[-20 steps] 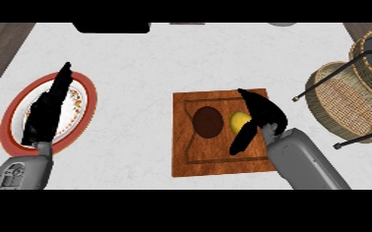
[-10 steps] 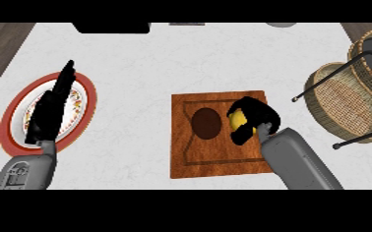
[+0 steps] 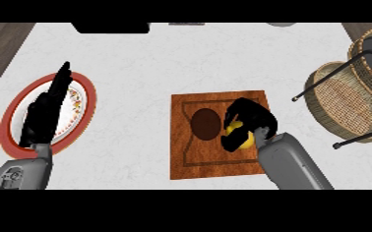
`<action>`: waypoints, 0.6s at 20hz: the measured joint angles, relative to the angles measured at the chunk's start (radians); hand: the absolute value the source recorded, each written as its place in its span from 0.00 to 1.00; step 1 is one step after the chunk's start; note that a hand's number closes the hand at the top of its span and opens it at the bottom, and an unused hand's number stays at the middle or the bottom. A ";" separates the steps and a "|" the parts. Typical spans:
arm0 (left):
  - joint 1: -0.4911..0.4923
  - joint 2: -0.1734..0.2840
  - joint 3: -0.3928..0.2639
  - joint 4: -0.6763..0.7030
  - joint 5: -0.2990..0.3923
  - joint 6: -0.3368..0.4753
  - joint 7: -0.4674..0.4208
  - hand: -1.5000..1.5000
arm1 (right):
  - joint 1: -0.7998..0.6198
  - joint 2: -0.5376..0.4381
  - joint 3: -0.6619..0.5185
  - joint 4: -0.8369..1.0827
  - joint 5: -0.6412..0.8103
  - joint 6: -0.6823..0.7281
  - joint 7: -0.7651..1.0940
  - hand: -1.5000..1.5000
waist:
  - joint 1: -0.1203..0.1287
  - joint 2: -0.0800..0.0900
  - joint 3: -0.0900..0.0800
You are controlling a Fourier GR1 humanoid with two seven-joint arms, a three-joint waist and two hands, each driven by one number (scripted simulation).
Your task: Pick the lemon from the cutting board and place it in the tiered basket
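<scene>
One step underway: lemon (image 3: 240, 133) is clasped by curled right hand (image 3: 251, 120) on cutting board (image 3: 218, 162). Next, lift & carry to basket (image 3: 341, 103) needed. Left hand (image 3: 47, 110) flat, open.

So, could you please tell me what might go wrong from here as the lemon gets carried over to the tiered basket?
1. The right hand curls round the lemon and hides most of it, so how well it is seated cannot be seen; it might slip on lifting.
2. The tiered basket has dark frame bars on its near side; the hand could clip one going in.
3. The fingers sit low over the cutting board and might nudge it.
</scene>
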 measured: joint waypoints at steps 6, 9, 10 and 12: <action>0.029 0.009 0.028 0.013 0.007 -0.005 -0.021 0.50 | 0.154 -0.075 0.133 -0.259 0.044 0.041 -0.144 1.00 | -0.026 -0.010 0.001; 0.047 0.006 0.038 0.021 0.007 0.004 -0.030 0.50 | 0.236 -0.150 0.245 -0.427 0.086 0.052 -0.261 1.00 | -0.051 -0.021 0.002; 0.050 0.008 0.043 0.022 0.007 0.008 -0.031 0.50 | 0.272 -0.178 0.266 -0.493 0.096 0.043 -0.293 1.00 | -0.060 -0.023 0.002; 0.057 0.014 0.053 0.025 0.010 0.007 -0.037 0.50 | 0.342 -0.230 0.263 -0.622 0.099 0.007 -0.355 1.00 | -0.072 -0.023 0.003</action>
